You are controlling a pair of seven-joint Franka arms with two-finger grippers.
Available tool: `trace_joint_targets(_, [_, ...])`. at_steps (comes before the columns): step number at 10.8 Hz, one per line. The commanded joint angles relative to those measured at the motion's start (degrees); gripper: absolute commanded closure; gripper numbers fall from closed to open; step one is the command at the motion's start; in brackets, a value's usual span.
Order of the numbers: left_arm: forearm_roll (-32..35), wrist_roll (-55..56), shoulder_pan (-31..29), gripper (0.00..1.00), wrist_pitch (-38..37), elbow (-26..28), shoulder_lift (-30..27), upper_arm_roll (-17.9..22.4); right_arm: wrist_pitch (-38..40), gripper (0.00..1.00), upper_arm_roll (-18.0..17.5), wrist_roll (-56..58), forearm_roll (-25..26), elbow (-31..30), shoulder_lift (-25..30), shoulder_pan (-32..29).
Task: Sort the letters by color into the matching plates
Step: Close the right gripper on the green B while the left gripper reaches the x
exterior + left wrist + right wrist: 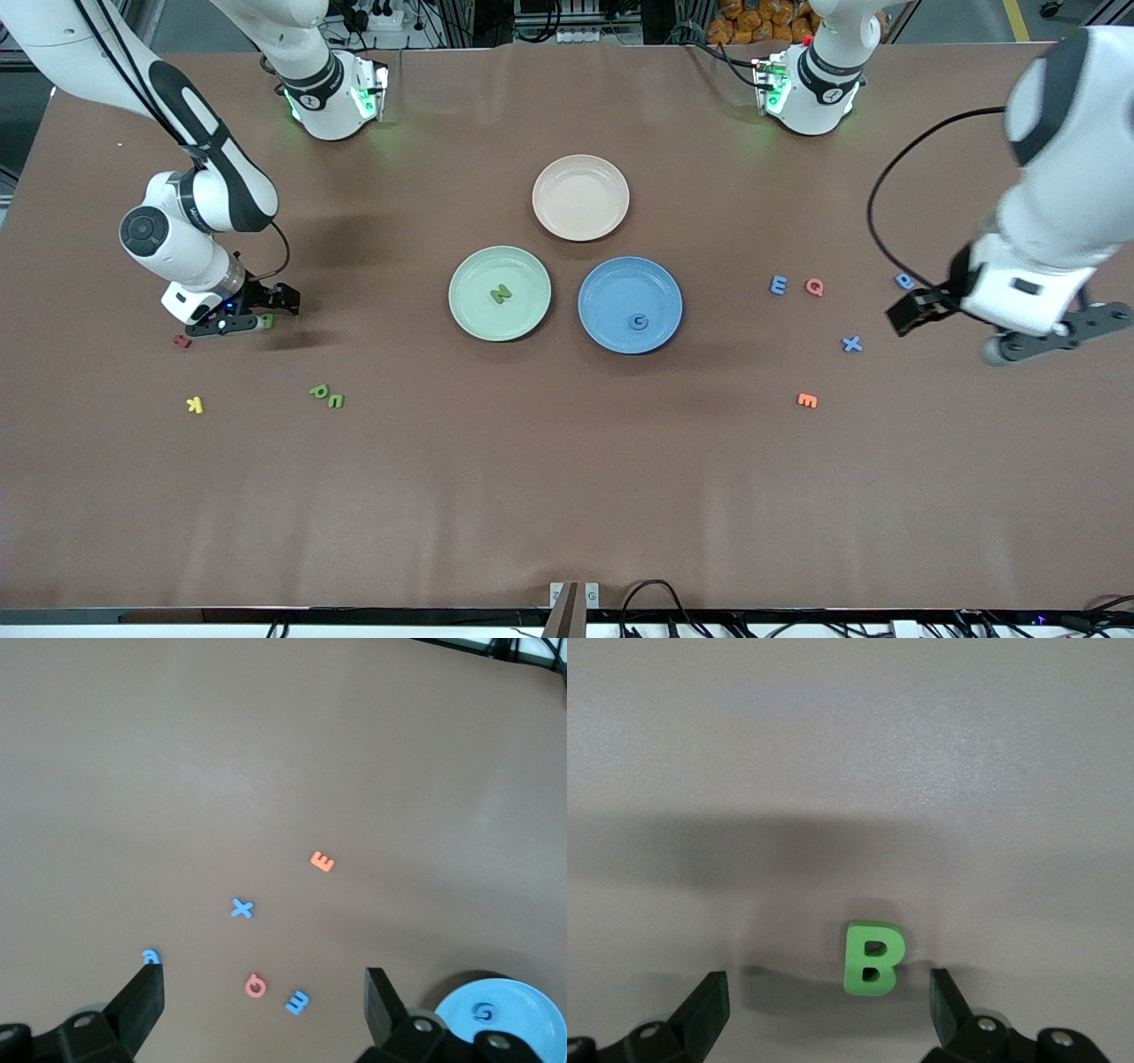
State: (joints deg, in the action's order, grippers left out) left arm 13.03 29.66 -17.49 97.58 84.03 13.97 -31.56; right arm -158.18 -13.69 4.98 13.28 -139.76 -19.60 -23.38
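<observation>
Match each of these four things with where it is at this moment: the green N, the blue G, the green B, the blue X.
Things:
1. green N
2. blue G
3. green B
4. blue X

Places:
a. on the table, near the orange E
b. in the green plate
c. between the right gripper's open fingers
d. in the blue plate

Pairs: 1-b, 2-d, 3-c, 4-a

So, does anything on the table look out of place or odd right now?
Nothing stands out. The green N lies in the green plate, the blue G in the blue plate, and the beige plate holds nothing. The loose letters lie flat on the table, none damaged.
</observation>
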Motion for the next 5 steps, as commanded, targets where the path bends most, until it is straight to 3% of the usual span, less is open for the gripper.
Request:
trace_joint_targets(1, [-2.4,-6.4,-4.3,0.0,-0.8,0.6,-2.5,-0.1,-1.3,0.0,-0.9,-0.2,1.4,0.2,-0.7,-3.0])
trace_joint_targets(2, [-3.2,-9.7,-7.4,0.0,-0.8,1.0,-2.9,-0.3,-1.3,0.0,-0.9,-0.2,1.5,0.2,-0.8,-3.0])
trace_joint_targets(5, [-3.2,-10.4,-8.1,0.0,-0.8,1.1,-2.4,-0.2,-1.3,0.0,-0.9,-0.3,1.4,0.6,-0.9,-2.9])
